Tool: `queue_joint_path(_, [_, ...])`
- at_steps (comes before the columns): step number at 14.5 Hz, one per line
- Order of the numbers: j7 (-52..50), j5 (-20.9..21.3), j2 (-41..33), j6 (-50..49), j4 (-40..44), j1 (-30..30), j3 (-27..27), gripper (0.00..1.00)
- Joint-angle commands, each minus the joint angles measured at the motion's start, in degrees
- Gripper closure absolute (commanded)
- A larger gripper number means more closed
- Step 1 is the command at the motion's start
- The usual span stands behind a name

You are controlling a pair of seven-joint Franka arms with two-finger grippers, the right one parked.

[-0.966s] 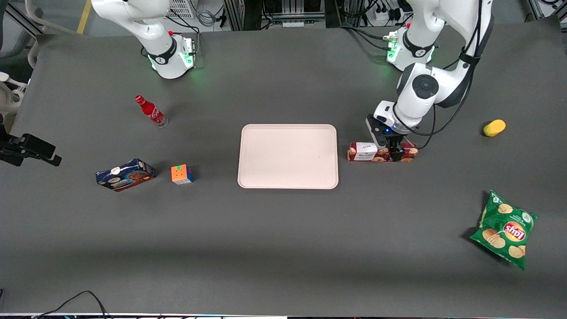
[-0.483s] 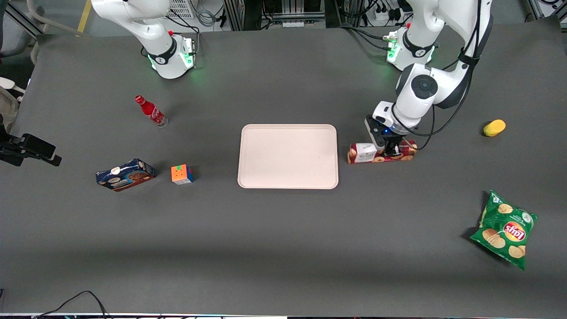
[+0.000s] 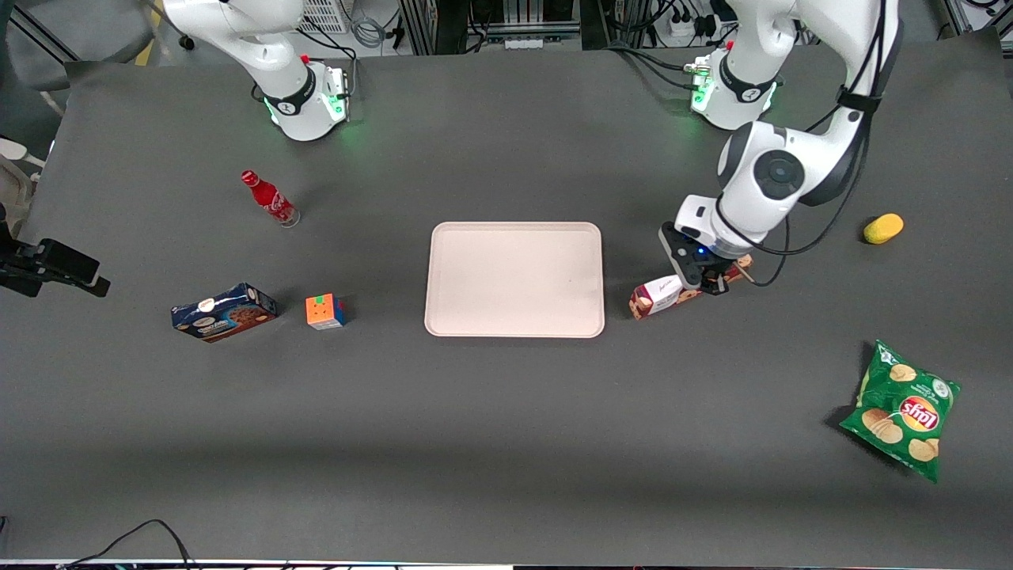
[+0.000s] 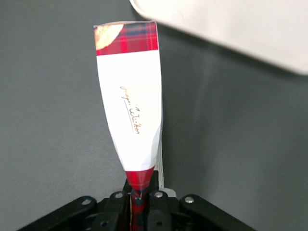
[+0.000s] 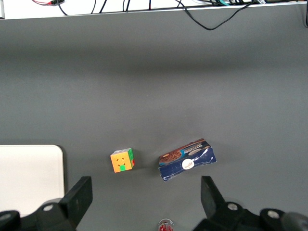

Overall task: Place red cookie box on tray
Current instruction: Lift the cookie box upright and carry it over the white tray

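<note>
— Anything between the gripper (image 3: 712, 279) and the tray (image 3: 514, 326)?
— Only bare desk (image 3: 506, 443). It's clamped on the red cookie box (image 3: 661, 295), tilted just beside the tray's rim, toward the working arm's end.
— And on that end?
— The chips bag (image 3: 902, 410) sits near the front corner, the yellow fruit (image 3: 883, 228) near the end edge, both well apart from the box.
</note>
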Motion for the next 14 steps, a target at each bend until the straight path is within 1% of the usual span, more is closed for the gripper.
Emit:
queue_joint_path(1, [-3.9,-5.1,-2.3,-14.3,9.4,-0.9,0.5,1.00])
queue_joint_path(4, [-15.9,-5.1,-2.9,-22.7,17.8,-2.2,-1.3,1.00])
queue_joint_path(7, [-31.6,-4.7,-2.6,-28.8,25.1,-2.3,-4.6,1.00])
queue_joint_path(10, [-46.5,-4.3,-1.4,-29.3,28.6,-2.6,-8.5,1.00])
queue_joint_path(12, [-54.6,-3.6,0.3,-28.1,28.9,-3.8,-10.2,1.00])
queue_joint_path(14, [-63.6,-0.3,2.0,-26.4,28.5,-4.7,-12.2,1.00])
